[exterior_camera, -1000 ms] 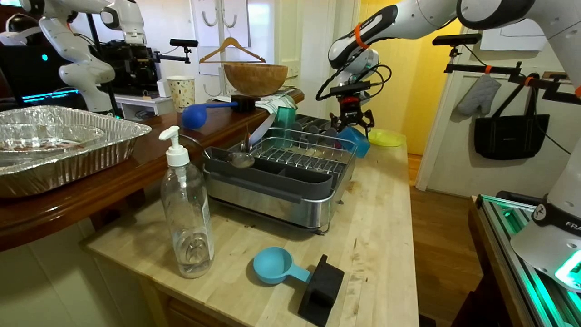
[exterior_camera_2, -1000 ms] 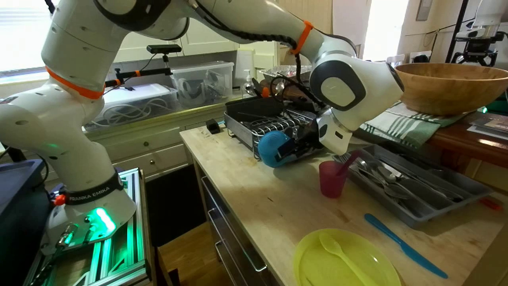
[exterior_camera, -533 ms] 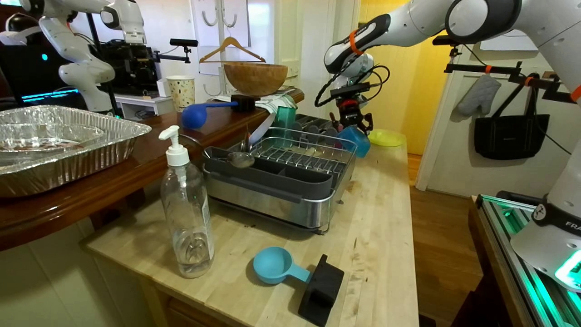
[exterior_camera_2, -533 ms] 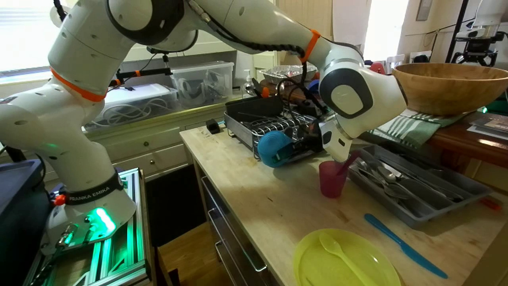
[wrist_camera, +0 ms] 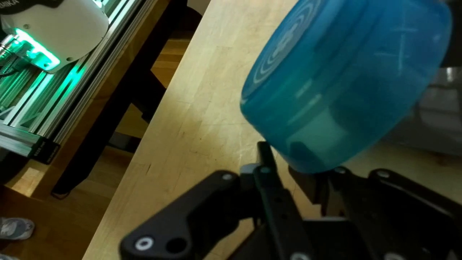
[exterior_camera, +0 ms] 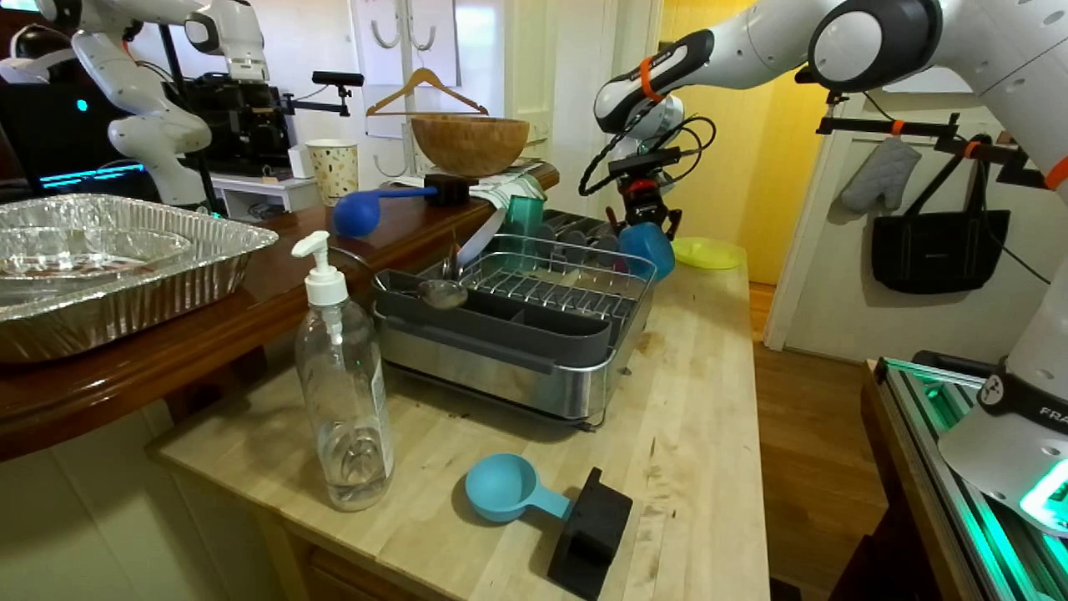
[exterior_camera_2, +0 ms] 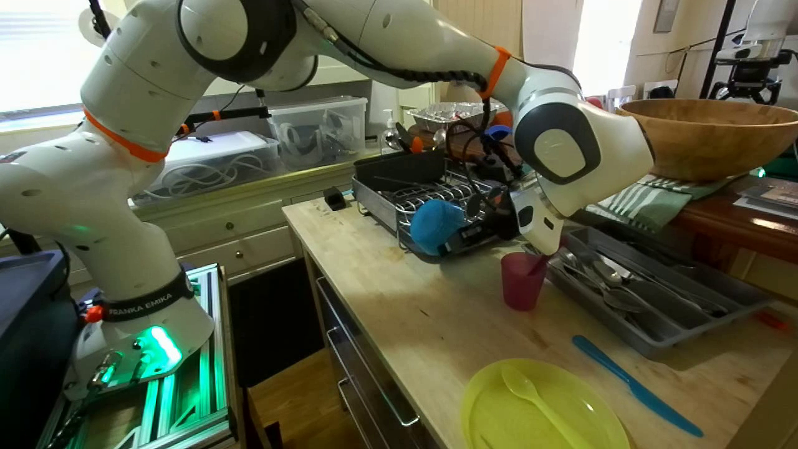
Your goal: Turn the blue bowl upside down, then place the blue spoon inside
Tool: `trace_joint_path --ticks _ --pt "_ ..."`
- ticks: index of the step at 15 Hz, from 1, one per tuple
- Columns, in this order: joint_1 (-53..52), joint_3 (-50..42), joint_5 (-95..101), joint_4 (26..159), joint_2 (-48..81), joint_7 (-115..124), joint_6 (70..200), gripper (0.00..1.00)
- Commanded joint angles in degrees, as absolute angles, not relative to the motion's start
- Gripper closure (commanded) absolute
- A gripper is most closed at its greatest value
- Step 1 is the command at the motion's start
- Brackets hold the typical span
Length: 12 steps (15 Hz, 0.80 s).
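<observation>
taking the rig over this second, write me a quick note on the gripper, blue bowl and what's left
Gripper: jaws near together at the edge of the blue bowl; I can't tell whether they grip it.
Bowl: tilted on its side beside the dish rack, base showing in the wrist view.
Spoon: likely the light-blue scoop lying on the wooden counter, though not certain.
Done: gripper at the bowl, bowl tipped.
To do: finish turning the bowl upside down, then the spoon.

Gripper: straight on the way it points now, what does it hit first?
Probably the blue bowl, right at its fingertips; whether gripped, I can't tell. Past that, likely the wooden countertop, though depth is unclear.
</observation>
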State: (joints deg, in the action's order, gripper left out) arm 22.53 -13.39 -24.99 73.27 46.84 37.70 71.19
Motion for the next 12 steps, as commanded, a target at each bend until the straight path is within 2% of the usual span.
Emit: trace_joint_path --ticks 1,12 --pt "22.48 -13.07 -24.83 70.34 47.21 35.71 68.08 0.96" --pt "20.69 -14.03 -21.82 71.95 42.08 30.24 66.54 0.97"
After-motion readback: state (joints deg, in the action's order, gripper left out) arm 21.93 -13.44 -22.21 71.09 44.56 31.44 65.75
